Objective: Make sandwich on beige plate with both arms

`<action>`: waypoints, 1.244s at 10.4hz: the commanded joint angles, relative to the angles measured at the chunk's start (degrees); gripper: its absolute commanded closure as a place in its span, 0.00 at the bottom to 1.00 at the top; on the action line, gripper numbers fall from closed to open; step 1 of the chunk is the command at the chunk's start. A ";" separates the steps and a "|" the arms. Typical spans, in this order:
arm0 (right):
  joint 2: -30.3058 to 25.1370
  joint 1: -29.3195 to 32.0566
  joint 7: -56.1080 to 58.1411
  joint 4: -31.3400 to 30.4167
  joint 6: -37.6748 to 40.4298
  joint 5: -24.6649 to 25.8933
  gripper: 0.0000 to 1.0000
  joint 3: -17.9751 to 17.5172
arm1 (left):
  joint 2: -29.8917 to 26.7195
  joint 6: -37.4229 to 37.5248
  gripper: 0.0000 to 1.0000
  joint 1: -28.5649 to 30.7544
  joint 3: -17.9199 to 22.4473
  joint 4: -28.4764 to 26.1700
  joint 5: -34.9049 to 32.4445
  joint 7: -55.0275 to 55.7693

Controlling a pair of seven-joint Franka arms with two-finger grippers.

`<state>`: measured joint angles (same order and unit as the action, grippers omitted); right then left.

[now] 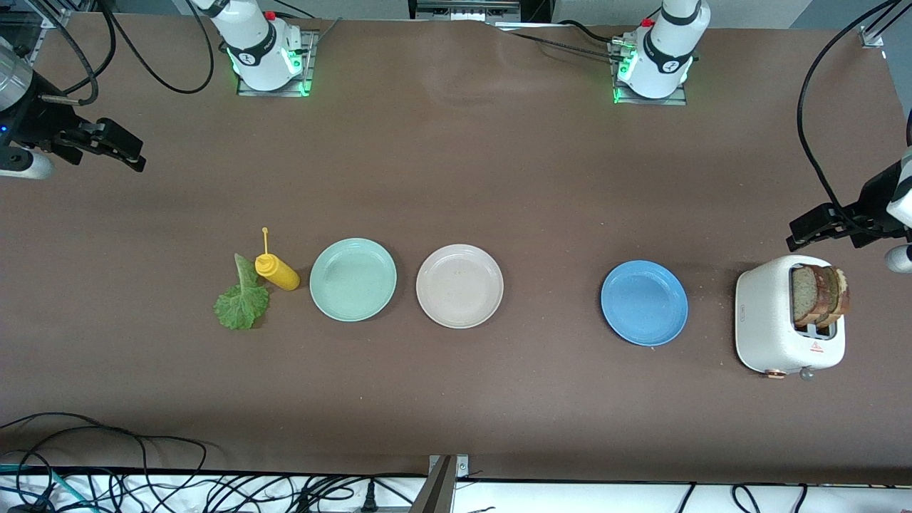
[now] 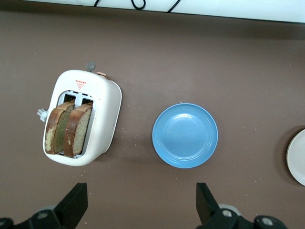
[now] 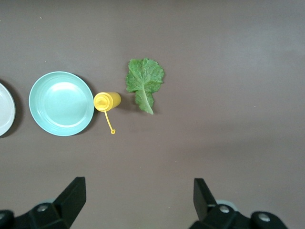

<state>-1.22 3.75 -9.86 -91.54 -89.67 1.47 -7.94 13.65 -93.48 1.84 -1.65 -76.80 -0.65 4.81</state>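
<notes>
The beige plate (image 1: 459, 286) lies bare mid-table, between a mint-green plate and a blue one; its edge also shows as beige plate (image 2: 298, 157) and beige plate (image 3: 5, 109). Two speckled bread slices (image 1: 819, 292) with dark crust stand upright in a white toaster's slots, also seen as bread slices (image 2: 66, 129). A ruffled lettuce leaf (image 1: 242, 299) lies flat toward the right arm's end, and shows as lettuce leaf (image 3: 144, 81). My left gripper (image 1: 801, 235) (image 2: 141, 205) hangs open and empty over bare table by the toaster. My right gripper (image 1: 132, 153) (image 3: 138, 200) hangs open and empty over bare table at the right arm's end.
A white toaster (image 1: 766, 320) stands at the left arm's end, with the blue plate (image 1: 644, 303) beside it. A yellow squeeze bottle (image 1: 276, 271) lies between the lettuce and the mint-green plate (image 1: 353, 279). Cables run along the table's near edge.
</notes>
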 commanded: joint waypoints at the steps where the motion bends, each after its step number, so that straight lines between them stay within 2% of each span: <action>1: -0.71 0.56 -0.60 -0.22 0.29 -0.68 0.00 -0.41 | -0.29 -0.04 0.00 0.18 -0.37 -0.28 -1.11 -0.86; 8: -0.80 0.73 -0.51 0.04 -0.24 0.11 0.00 -0.06 | -0.29 -0.04 0.00 -0.17 -0.37 -0.28 -1.11 -0.68; 13: -1.15 0.73 -1.12 1.27 0.90 -2.00 0.00 0.29 | -0.20 -0.04 0.00 -0.17 -0.37 -0.55 -1.11 -0.77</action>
<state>-1.61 3.90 -10.25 -90.74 -89.64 0.57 -7.23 13.78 -93.48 1.76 -1.81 -76.80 -0.65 4.81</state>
